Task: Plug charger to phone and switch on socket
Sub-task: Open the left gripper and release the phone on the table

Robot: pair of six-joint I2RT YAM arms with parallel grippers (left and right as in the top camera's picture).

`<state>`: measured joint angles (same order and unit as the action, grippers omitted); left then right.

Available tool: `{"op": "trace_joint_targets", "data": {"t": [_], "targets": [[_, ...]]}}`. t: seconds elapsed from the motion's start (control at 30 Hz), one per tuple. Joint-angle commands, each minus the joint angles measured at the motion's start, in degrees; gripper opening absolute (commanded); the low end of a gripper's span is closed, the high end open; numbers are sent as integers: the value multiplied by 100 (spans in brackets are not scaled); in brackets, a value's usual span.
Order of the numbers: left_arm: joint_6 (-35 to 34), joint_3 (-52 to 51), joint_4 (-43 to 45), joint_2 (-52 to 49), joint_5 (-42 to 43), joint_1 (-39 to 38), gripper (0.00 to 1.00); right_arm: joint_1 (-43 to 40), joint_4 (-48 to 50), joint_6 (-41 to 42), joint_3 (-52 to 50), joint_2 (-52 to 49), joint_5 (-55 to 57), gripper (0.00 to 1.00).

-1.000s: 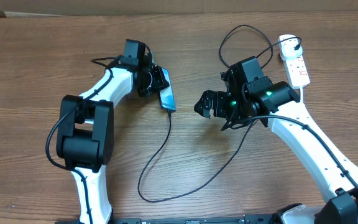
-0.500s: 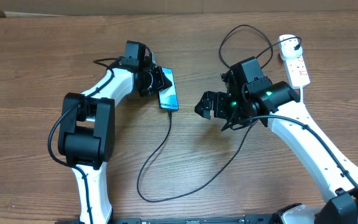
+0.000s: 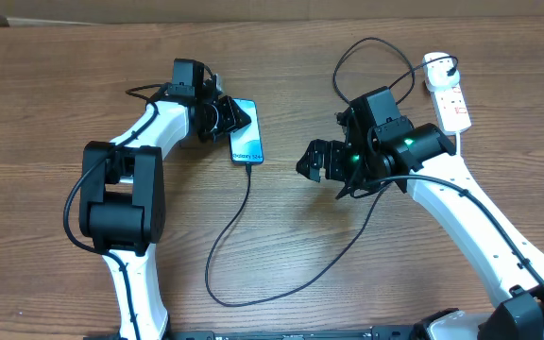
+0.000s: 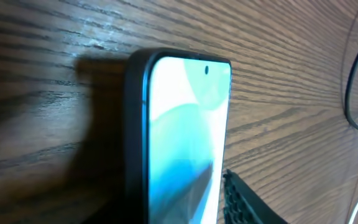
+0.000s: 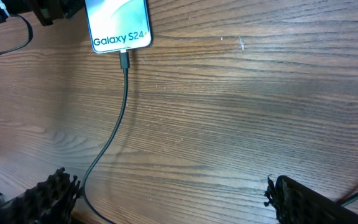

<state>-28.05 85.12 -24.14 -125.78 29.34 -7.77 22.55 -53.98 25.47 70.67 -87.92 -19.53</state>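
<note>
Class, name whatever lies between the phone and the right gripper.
Overhead, only bare table separates the phone from the right gripper; the charger trails away elsewhere.

Phone [image 4: 185, 143] on the wooden table [image 4: 55, 37], screen up, a ribbed black jaw just beside its edge

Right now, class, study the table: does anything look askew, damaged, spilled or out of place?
Nothing stands out. The phone lies flat, screen lit, with the black charger cable plugged into its lower edge and looping loosely across the wooden table toward the white power strip. No damage or spill shows.
</note>
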Motion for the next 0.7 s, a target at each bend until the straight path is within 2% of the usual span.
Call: {"op": "trace_joint_targets", "data": {"t": [0.0,0.23,0.3,0.5,0.67], "targets": [[153,15,-46,-129,-275,37,43,28,28,-22,85,92,-26,100],[437,83,-208,-107,-293,101,61,28,28,-24,85,92,-24,100],[511,192,-400,-107,-295,166,63,28,26,-24,85,92,-26,100],[883,723,-1119,-107,-310,378,65,28,31,-24,85,92,-24,100],[1019,1342,-1943,-107,-763,444,63,28,26,-22,85,92,-26,100]]}}
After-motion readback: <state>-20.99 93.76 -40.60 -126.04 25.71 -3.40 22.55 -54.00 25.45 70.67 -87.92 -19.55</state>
